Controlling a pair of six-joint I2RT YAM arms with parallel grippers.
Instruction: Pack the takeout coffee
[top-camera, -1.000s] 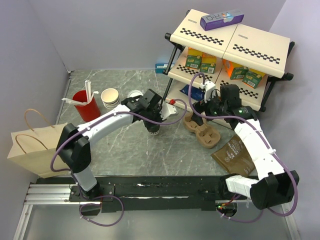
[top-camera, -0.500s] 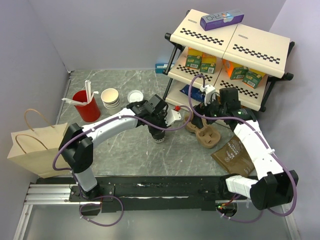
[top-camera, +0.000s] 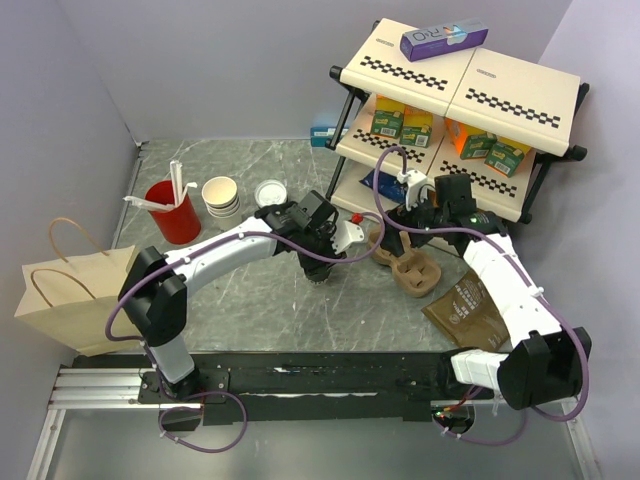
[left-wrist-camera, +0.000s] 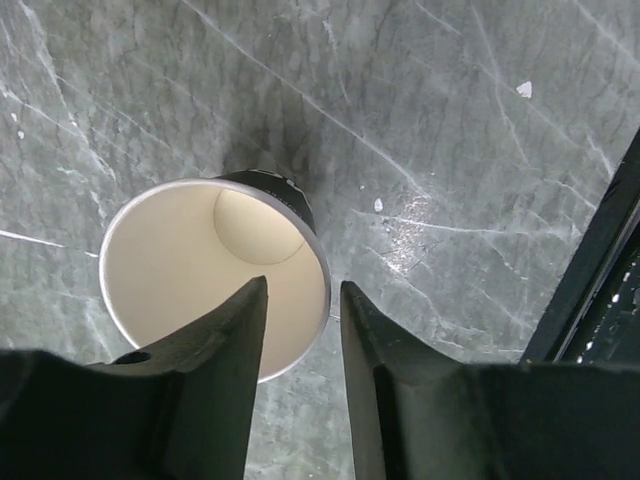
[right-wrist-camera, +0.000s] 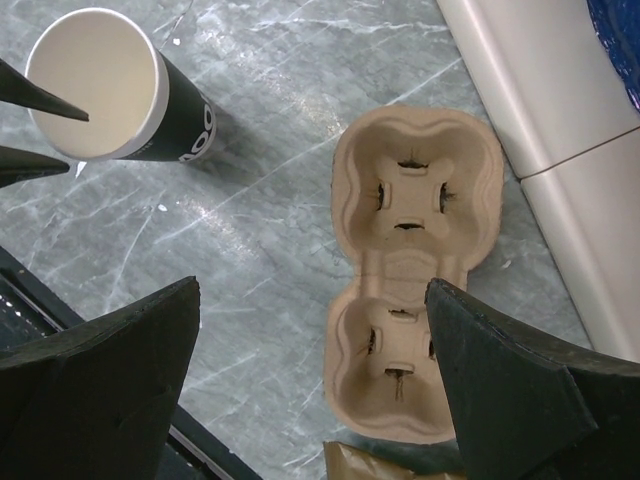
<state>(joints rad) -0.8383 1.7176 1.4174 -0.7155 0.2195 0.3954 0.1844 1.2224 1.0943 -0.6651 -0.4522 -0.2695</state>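
Left wrist view shows the left gripper (left-wrist-camera: 303, 285) slightly parted astride the rim of the dark coffee cup (left-wrist-camera: 190, 260), upright and open-topped on the surface (left-wrist-camera: 450, 120). The right gripper (right-wrist-camera: 312, 290) hangs spread wide above the cardboard carrier (right-wrist-camera: 415, 210).

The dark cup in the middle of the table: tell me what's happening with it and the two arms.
The left gripper hangs right over the dark coffee cup, which stands upright and lidless on the marble table. Its jaws straddle the near rim with a gap, so they look open, not clamped. A white lid lies apart by the stacked cream cups. The right gripper, jaws wide open and empty, hovers over the pulp cup carrier, whose wells are empty.
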